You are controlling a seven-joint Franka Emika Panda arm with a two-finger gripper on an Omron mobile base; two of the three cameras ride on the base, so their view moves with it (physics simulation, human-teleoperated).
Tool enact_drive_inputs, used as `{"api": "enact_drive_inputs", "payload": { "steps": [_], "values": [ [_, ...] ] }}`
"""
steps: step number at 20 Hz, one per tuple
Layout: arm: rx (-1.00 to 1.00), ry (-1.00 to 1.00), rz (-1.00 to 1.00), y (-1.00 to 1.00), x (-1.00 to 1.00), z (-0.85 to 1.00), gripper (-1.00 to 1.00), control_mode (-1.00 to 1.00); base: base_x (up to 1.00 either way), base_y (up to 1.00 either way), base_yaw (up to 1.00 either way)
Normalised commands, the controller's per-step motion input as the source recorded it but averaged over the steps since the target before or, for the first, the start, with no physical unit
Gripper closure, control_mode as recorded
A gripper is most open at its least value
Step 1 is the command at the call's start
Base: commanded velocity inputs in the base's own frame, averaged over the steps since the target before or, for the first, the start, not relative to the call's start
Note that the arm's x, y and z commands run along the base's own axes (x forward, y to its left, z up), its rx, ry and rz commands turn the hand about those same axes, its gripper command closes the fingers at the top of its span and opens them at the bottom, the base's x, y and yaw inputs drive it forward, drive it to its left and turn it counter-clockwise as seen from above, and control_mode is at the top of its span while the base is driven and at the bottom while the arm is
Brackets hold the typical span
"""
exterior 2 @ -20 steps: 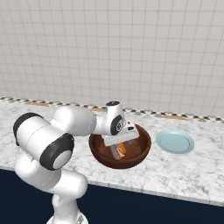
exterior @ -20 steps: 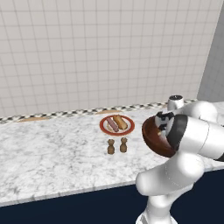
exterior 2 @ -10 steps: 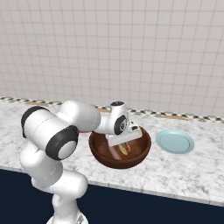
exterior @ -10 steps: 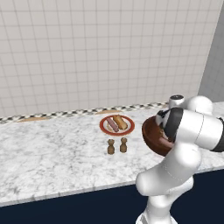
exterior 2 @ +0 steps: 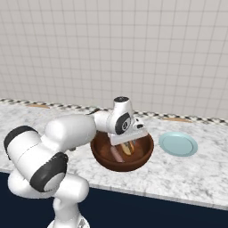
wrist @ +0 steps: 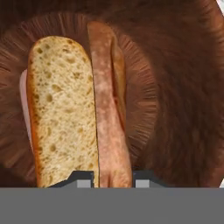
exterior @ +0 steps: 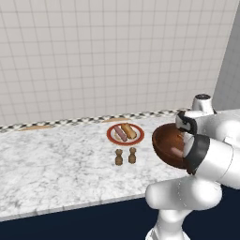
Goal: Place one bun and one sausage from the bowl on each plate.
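The dark reddish-brown bowl (exterior 2: pixel 103 156) (exterior: pixel 165 149) (wrist: pixel 183 109) stands on the counter with my gripper (exterior 2: pixel 126 145) reaching down into it. In the hand view a cut bun (wrist: pixel 61 109) lies to the left of a pink sausage (wrist: pixel 107 109). My gripper (wrist: pixel 113 177) is shut on that sausage's near end, one tip on each side. More food peeks out from under both pieces. The red-rimmed plate (exterior: pixel 108 135) holds one bun (exterior: pixel 128 131) and one sausage (exterior: pixel 120 133). The teal-rimmed plate (exterior 2: pixel 178 144) lies bare to the right of the bowl.
Two small brown shakers (exterior: pixel 125 156) stand in front of the red-rimmed plate. A tiled wall runs behind the marble counter (exterior: pixel 56 164), whose front edge is close to the bowl. My own arm hides part of the bowl in the left base view.
The jaws have shut on the sausage inside the bowl. The arm has risen a little over the bowl; the plates and shakers have stayed put.
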Motion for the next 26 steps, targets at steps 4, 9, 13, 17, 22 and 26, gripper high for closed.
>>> {"api": "enact_drive_inputs", "payload": {
  "steps": [4,9,13,17,22,26],
  "values": [
    [0.0,-0.24,0.0,0.0,-0.33,0.68,1.0,-1.0,0.0,0.0,0.0],
    [-0.01,-0.18,0.0,-0.03,-0.08,0.67,1.0,-1.0,0.0,0.0,0.0],
    [-0.03,-0.02,0.0,-0.23,0.0,0.55,1.0,-1.0,0.0,0.0,0.0],
    [-0.05,0.0,-0.08,-0.55,0.0,0.3,1.0,-1.0,0.0,0.0,0.0],
    [-0.05,0.0,-0.03,-0.79,0.0,0.01,1.0,-1.0,0.0,0.0,0.0],
    [-0.04,0.0,-0.03,-0.61,0.0,-0.02,1.0,-1.0,0.0,0.0,0.0]
  ]
}}
